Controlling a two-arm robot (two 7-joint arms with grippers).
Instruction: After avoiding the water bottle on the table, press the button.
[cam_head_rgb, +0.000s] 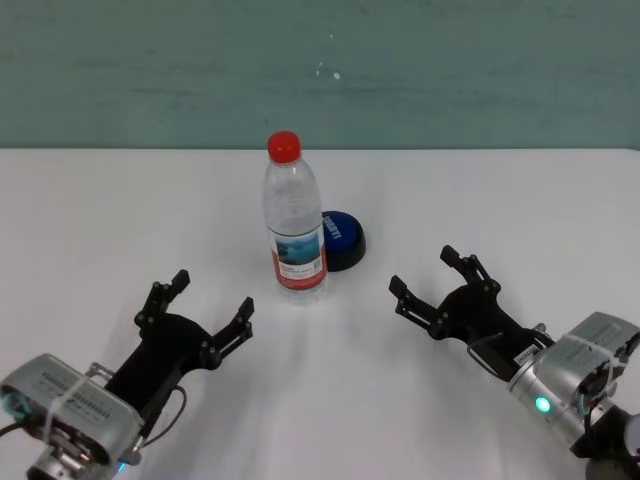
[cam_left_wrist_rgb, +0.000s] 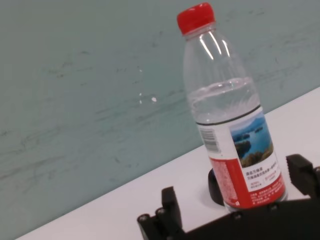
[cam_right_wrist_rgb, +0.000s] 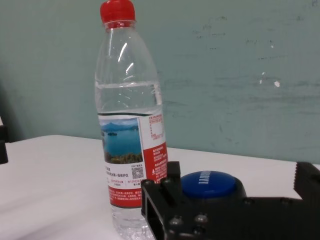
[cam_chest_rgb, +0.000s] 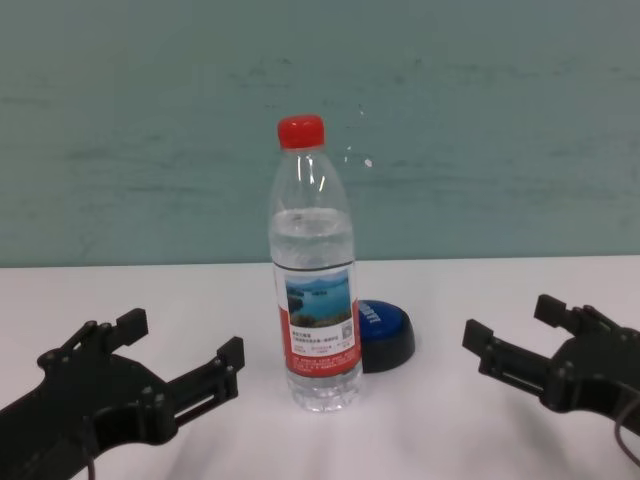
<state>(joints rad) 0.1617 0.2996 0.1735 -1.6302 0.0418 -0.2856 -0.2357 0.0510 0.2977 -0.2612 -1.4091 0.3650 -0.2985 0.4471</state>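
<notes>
The water bottle (cam_head_rgb: 294, 224) stands upright on the white table (cam_head_rgb: 100, 210), clear with a red cap and a lake label. It also shows in the chest view (cam_chest_rgb: 314, 275), the left wrist view (cam_left_wrist_rgb: 231, 115) and the right wrist view (cam_right_wrist_rgb: 131, 125). The blue button (cam_head_rgb: 340, 238) sits just behind and right of the bottle, partly hidden by it in the chest view (cam_chest_rgb: 384, 334). My left gripper (cam_head_rgb: 208, 308) is open and empty, near and left of the bottle. My right gripper (cam_head_rgb: 432, 280) is open and empty, right of the button and a little nearer.
A teal wall (cam_head_rgb: 320, 70) rises behind the table's far edge. Bare tabletop lies to either side of the bottle and between the two grippers.
</notes>
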